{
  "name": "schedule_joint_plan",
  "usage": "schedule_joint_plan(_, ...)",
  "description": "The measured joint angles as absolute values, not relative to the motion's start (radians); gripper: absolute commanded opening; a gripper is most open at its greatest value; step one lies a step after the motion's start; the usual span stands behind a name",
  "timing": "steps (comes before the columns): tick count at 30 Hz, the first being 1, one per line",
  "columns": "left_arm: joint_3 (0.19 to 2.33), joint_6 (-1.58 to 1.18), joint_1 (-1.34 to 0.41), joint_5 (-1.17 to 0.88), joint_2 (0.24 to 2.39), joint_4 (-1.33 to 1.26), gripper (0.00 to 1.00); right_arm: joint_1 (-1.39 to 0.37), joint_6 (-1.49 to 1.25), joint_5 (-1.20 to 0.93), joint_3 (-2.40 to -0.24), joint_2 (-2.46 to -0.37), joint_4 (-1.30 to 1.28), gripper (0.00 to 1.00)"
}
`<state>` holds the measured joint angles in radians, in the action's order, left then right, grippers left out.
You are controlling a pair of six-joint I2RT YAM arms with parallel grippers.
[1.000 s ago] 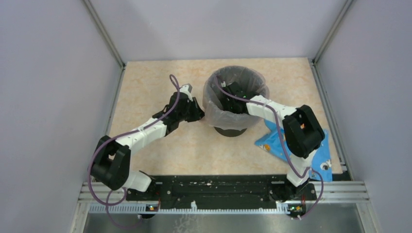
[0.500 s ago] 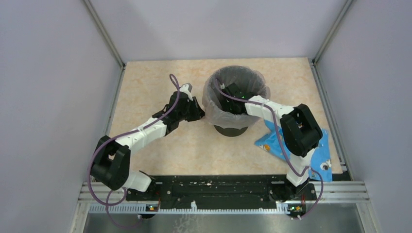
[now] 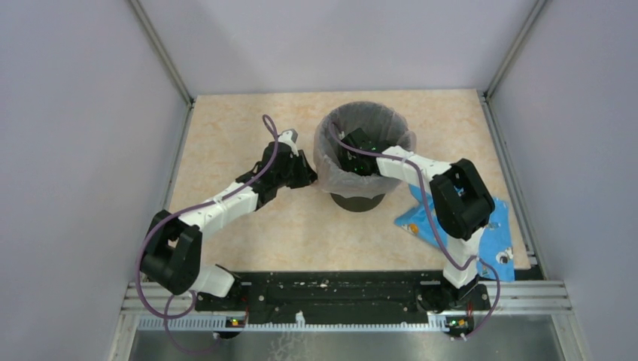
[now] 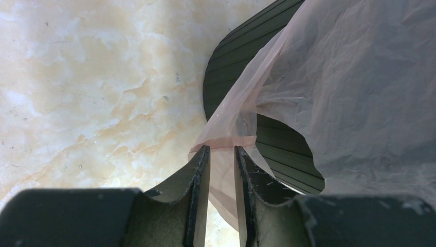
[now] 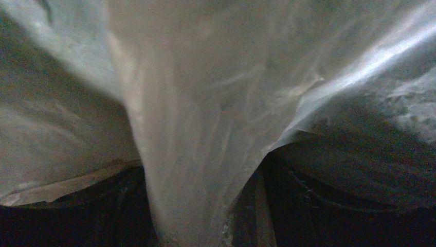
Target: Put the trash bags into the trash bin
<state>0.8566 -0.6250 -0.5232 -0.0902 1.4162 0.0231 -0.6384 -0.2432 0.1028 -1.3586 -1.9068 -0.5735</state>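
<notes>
1. The step in hand, as I judge it, is seating the trash bag (image 4: 355, 77) as a liner in the trash bin (image 4: 231, 67). One claw stays at the edge while the other works the film down inside.
2. The left claw (image 4: 222, 150) is slightly open at the bag's pink hem, just outside the bin's wall. Film runs taut from its tips up toward the rim. It should stay still without tugging outward, since film this thin would likely stretch or slip off the rim.
3. The right claw (image 5: 200, 216) is down inside the bin, jaws wide, with a thick fold of film running between them. Whether they press on it I cannot tell. A slow push downward would suit best, so trapped air escapes and the rim film is not dragged in.
4. The bag is thin, crinkly and translucent pale pink, greying where the dark bin shows through. It drapes over the rim with a loose skirt outside, drawn to a point at the left claw.
5. The bin stands upright on the bench (image 3: 248, 128), just ahead of the left claw and around the right one.
</notes>
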Motion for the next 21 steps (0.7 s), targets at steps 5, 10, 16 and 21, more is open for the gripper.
schedule_joint_plan(5, 0.857, -0.625, -0.523, -0.093, 1.416, 0.023, 0.31, -0.638, -0.243, 0.088, -1.363, -1.911, -0.581, 0.70)
schedule_joint_plan(10, 0.857, -0.625, -0.523, -0.094, 1.416, 0.023, 0.31, -0.636, -0.246, 0.072, -1.364, -1.932, -0.587, 0.70)
schedule_joint_plan(16, 0.857, -0.625, -0.523, -0.095, 1.416, 0.023, 0.31, -0.632, -0.247, 0.057, -1.371, -1.937, -0.599, 0.70)
schedule_joint_plan(21, 0.857, -0.625, -0.523, -0.097, 1.416, 0.023, 0.31, -0.632, -0.248, 0.054, -1.384, -1.942, -0.617, 0.70)
